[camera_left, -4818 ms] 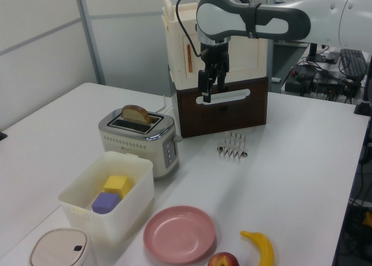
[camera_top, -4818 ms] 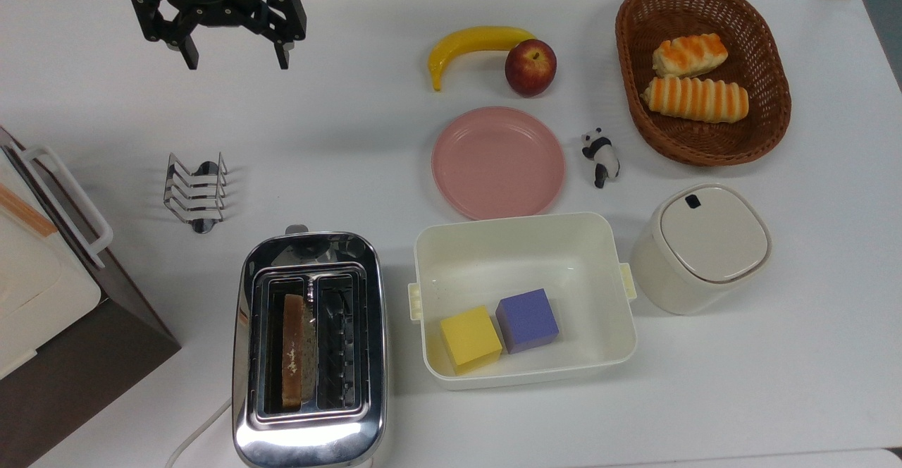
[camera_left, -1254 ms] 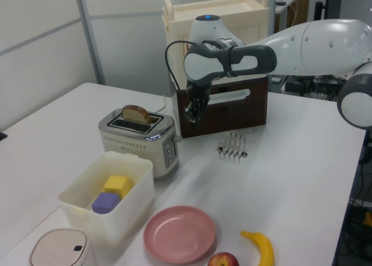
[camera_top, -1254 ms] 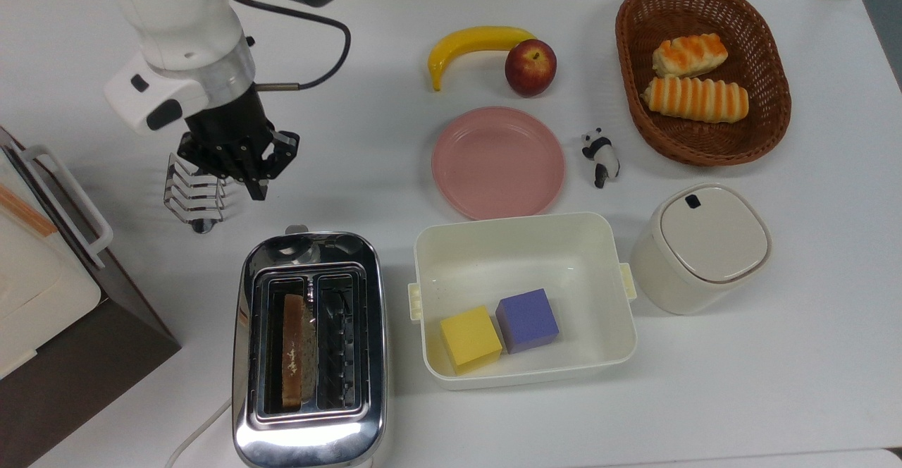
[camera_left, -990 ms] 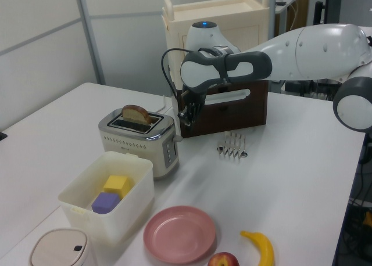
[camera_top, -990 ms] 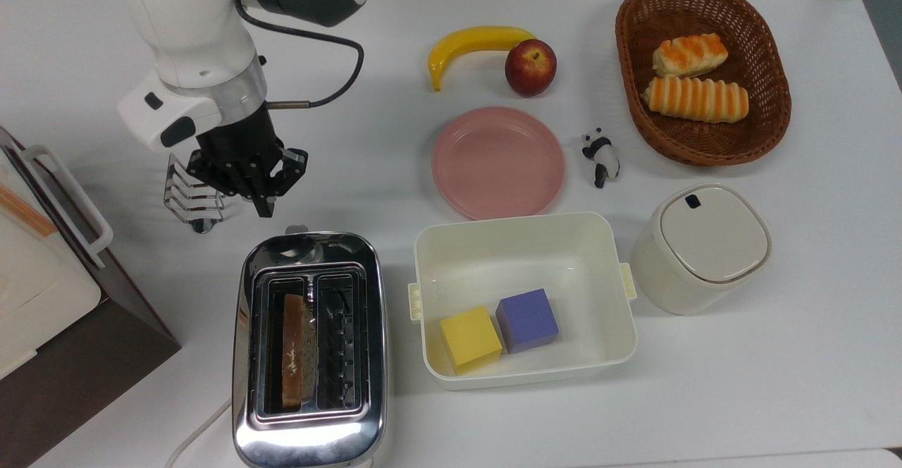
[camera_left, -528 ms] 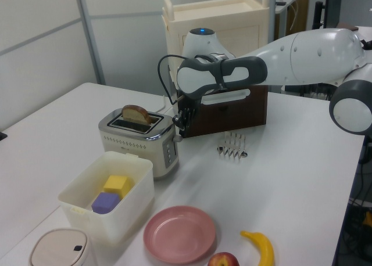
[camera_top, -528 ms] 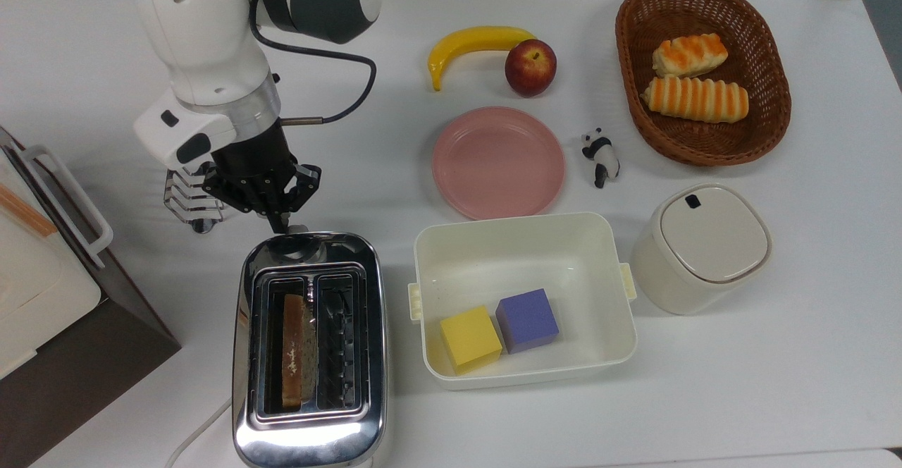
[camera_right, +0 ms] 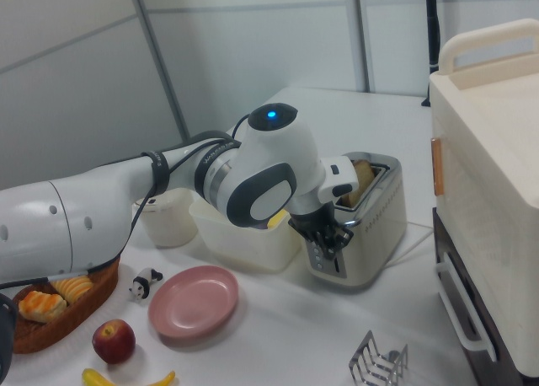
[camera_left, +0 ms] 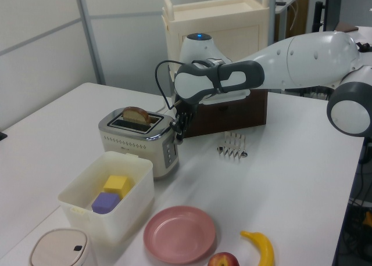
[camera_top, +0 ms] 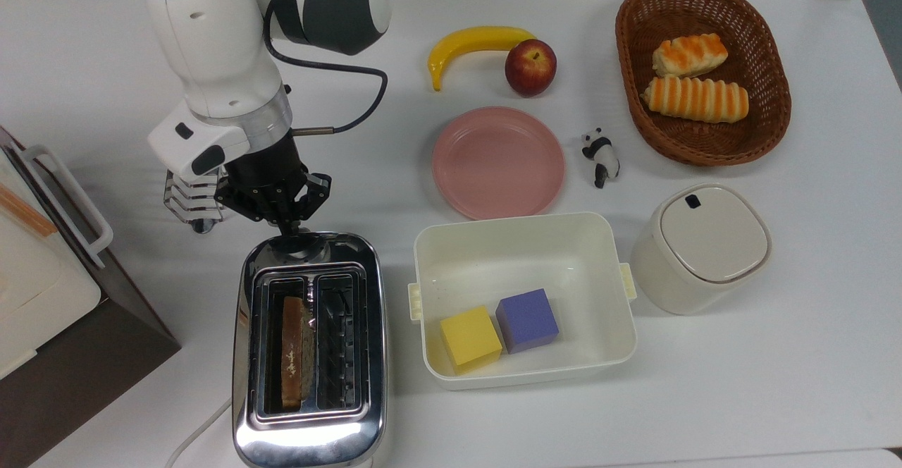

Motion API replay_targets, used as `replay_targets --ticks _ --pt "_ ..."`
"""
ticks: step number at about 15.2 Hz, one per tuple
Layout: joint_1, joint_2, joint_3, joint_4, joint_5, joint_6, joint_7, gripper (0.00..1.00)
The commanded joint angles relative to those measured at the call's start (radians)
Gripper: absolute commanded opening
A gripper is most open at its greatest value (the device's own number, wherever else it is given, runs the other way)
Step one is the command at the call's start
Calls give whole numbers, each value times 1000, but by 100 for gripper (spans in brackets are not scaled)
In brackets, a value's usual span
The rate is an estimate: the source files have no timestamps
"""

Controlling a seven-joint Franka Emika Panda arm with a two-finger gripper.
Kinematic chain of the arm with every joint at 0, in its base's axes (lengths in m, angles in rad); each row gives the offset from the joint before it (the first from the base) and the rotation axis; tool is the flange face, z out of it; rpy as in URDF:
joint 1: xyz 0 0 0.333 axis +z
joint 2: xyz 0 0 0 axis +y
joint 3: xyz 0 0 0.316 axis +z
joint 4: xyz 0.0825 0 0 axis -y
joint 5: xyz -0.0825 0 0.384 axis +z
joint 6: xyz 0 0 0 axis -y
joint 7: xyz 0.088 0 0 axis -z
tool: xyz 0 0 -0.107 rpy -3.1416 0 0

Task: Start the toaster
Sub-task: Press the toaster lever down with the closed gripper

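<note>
Gripper (camera_top: 288,227), black fingers pressed together, points down at the toaster's (camera_top: 310,355) lever end. Landmark: the toaster, a shiny chrome box with rounded corners, a brown bread slice (camera_top: 294,354) upright in one slot. Just beside it sits a smooth cream plastic bin (camera_top: 523,242); a small wire toast rack (camera_top: 184,200) stands near its lever end. Risk: the narrow tip may slide off the small lever, or push the slick toaster sideways into the bin.
</note>
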Motion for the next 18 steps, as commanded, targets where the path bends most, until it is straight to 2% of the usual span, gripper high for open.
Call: replay_targets --ticks 1,11,15,18 --pt "8 25 4 -20 15 33 8 0" --pt "8 131 3 -57 -1 127 0 0" --pt "8 125 3 -48 1 130 8 0" --pt "-1 74 3 -36 12 124 8 1"
